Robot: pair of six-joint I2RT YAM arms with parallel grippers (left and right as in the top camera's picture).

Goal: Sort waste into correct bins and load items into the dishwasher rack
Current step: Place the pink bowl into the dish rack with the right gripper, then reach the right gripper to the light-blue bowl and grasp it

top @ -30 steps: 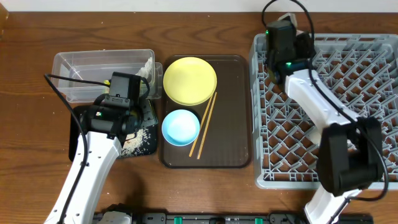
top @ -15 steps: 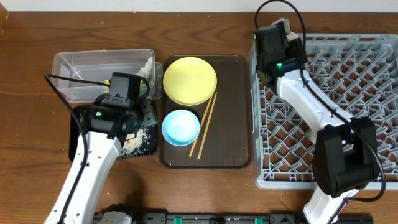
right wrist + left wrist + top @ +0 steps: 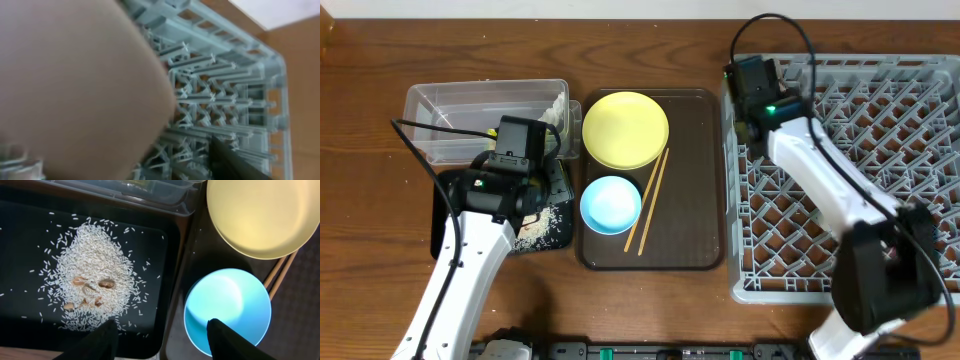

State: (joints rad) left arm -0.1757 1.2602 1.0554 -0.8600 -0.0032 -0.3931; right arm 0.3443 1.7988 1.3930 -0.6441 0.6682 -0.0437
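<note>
Rice scraps (image 3: 95, 280) lie heaped in the black tray (image 3: 20, 210). The left gripper (image 3: 161, 325) hovers over that tray's right edge, its 2 fingers spread wide and holding nothing, just beside the light blue bowl (image 3: 227, 305) on the brown tray (image 3: 695, 180). The right gripper (image 3: 752, 78) sits over the far left corner of the dishwasher rack (image 3: 920, 120), where a blurred pale cup (image 3: 75, 75) fills its wrist view, and it is opening, letting go of the cup.
</note>
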